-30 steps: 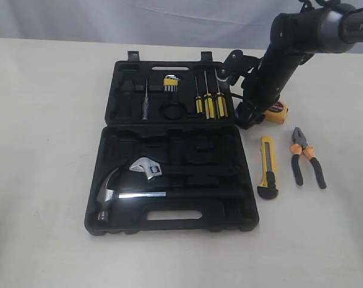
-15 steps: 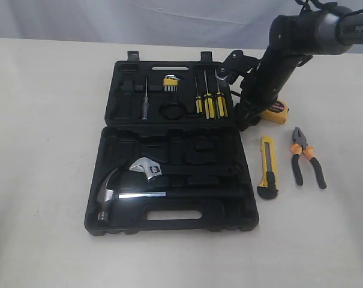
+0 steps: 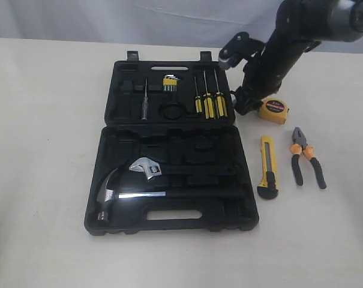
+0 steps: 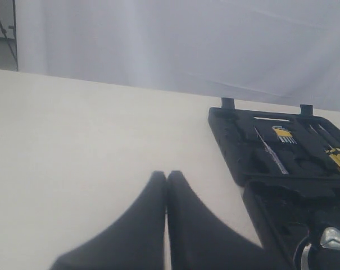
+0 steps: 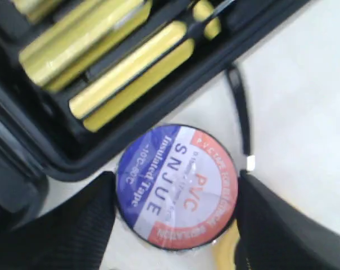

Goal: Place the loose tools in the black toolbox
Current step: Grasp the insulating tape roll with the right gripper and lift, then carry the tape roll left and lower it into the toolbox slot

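Left pincer [image 4: 166,175] first: fingers pressed tip to tip, nothing between 'em, hanging over bare bench [image 3: 43,150] towards the left edge, well apart from the case.

Mid-bench, black toolbox [image 3: 169,223] lying wide open, lid half flat towards the far edge. Near half: chrome claw hammer [image 3: 109,192] seated in its slot, adjustable wrench [image 3: 146,168] just above the hammer's head. Lid half: hex keys [image 3: 170,82] in a yellow holder, then three yellow-handled screwdrivers [image 3: 208,103] side by side by the lid's right rim.

Right pincer [image 3: 244,108] is just off that right rim, arm coming in from the far right corner. Wrist cam is clear: small tape roll [image 5: 176,187], white-blue-red label facing up, sits between the two fingers [image 5: 74,225], one finger against each side, so it's holding the roll. Roll's just beside the case rim, outside it. It's off the bench.

Tape measure [image 3: 273,110], yellow, on the bench right next to that pincer, black strap [image 5: 240,112] trailing past the roll.

Nearer the front, right of the case: yellow-black utility knife [image 3: 267,168] lying lengthwise just beside the case wall. Orange-and-black pliers [image 3: 306,157] next over towards the right edge, nose pointing to the far edge, handles splayed.
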